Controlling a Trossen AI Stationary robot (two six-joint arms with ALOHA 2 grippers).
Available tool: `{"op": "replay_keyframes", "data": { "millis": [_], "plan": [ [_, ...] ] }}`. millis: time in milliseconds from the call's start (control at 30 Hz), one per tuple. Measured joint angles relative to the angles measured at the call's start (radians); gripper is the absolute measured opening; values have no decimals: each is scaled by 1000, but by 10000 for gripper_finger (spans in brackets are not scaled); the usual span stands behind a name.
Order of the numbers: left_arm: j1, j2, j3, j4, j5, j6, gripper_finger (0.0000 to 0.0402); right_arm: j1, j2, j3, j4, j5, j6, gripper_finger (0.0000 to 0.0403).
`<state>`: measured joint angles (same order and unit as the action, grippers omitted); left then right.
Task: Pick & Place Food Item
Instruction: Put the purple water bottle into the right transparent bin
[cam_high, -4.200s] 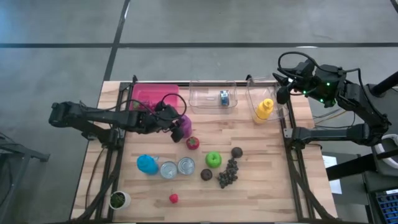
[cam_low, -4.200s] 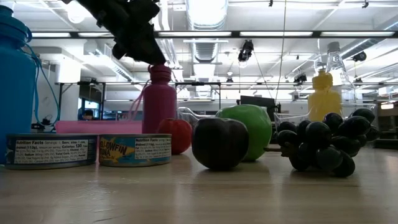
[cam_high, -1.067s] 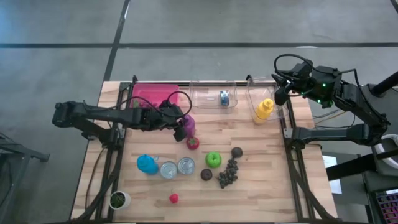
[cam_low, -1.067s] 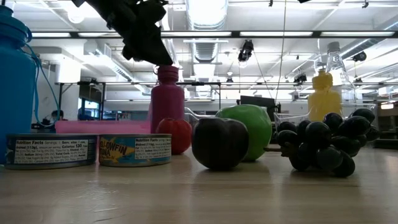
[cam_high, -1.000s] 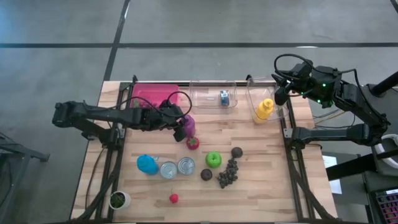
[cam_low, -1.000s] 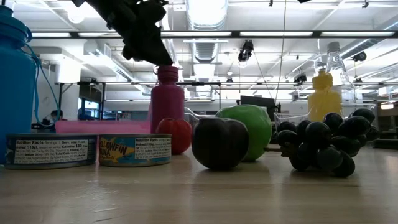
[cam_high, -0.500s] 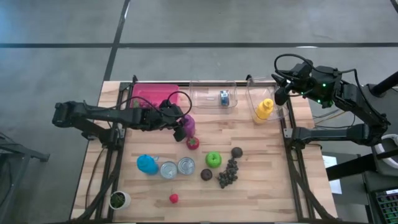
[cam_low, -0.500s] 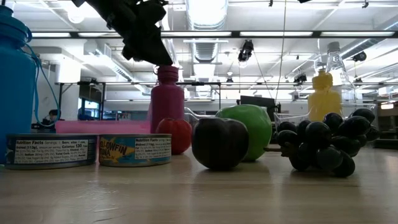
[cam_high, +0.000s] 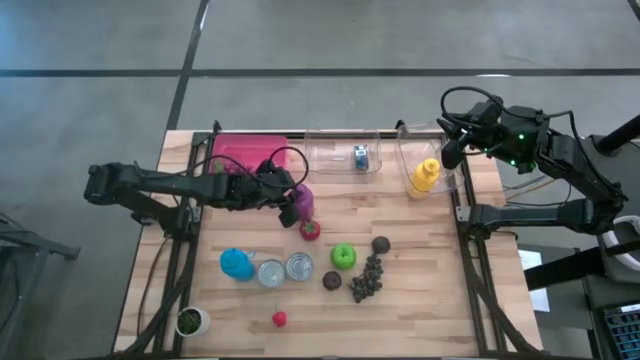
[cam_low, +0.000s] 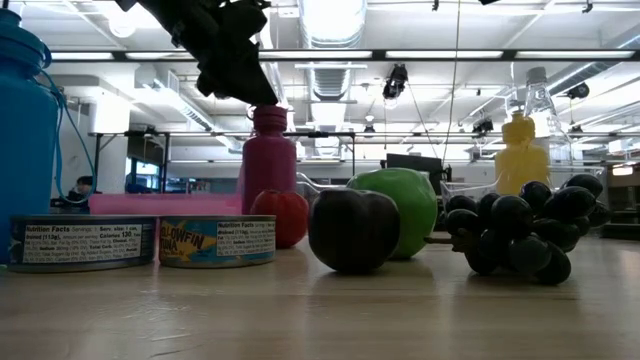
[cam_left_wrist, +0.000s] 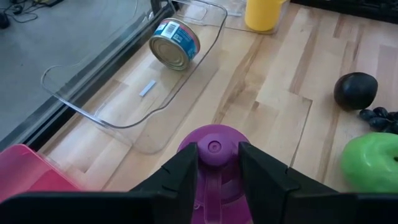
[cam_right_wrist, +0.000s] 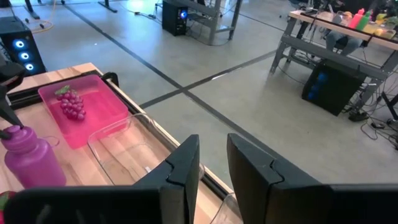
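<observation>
Left gripper clamps purple bottle — upright.

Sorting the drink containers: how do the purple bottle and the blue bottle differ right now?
The purple bottle has the left gripper closed on its cap; the blue bottle stands free. Purple stands by the pink tray; blue stands beside the two tins, nearer the front edge. Both are upright.

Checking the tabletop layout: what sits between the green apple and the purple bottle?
The red fruit lies between the purple bottle and the green apple; the high view shows it best.
</observation>
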<state>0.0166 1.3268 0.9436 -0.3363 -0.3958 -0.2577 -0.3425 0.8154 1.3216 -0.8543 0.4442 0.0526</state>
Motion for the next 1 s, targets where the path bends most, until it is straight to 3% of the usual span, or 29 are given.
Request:
{"op": "replay_keyframes", "data": {
  "millis": [367, 700, 1000],
  "plan": [
    [0, 0, 0, 6, 0, 0, 61, 0, 0, 0, 0, 0, 0, 93],
    [0, 0, 0, 4, 0, -4, 87, 0, 0, 0, 0, 0, -1, 80],
    [0, 0, 0, 10, 0, -4, 78, 0, 0, 0, 0, 0, -2, 75]
  ]
}}
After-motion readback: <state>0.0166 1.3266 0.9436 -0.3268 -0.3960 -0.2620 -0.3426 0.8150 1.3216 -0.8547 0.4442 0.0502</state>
